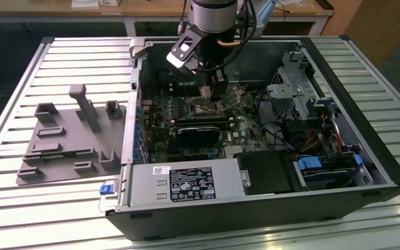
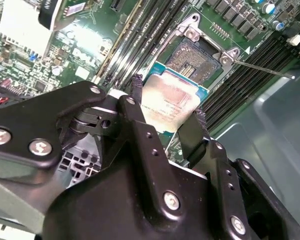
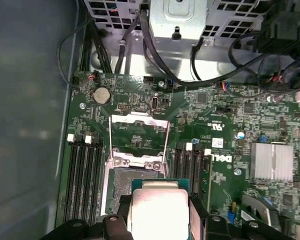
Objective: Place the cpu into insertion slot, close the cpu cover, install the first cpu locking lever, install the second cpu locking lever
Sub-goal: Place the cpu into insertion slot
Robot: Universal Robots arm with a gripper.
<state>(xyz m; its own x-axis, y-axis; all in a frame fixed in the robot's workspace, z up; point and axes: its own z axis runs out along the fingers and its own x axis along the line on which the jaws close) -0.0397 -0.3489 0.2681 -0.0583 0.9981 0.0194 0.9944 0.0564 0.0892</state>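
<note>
The pincer (image 2: 168, 100) was clamped on the cpu (image 2: 173, 103), one black finger (image 2: 136, 85) on each of two opposite edges, silvery top facing the camera. In both wrist views the chip sat level in the grip, hovering over one edge of the insertion slot (image 3: 126, 184) and not down in it (most of the bare contact field was in plain sight). The cpu cover (image 3: 138, 118) was flipped open, standing up from the far side of the slot over the green board (image 3: 215, 110). A thin metal lever (image 2: 264, 71) stuck out past a corner of the slot.

In the exterior view the arm reached down into the open computer case (image 1: 366, 151), which lay on its side on a slatted metal surface (image 1: 61, 52). A grey moulded tray (image 1: 61, 151) lay just beside the case, on the exterior view's left.
</note>
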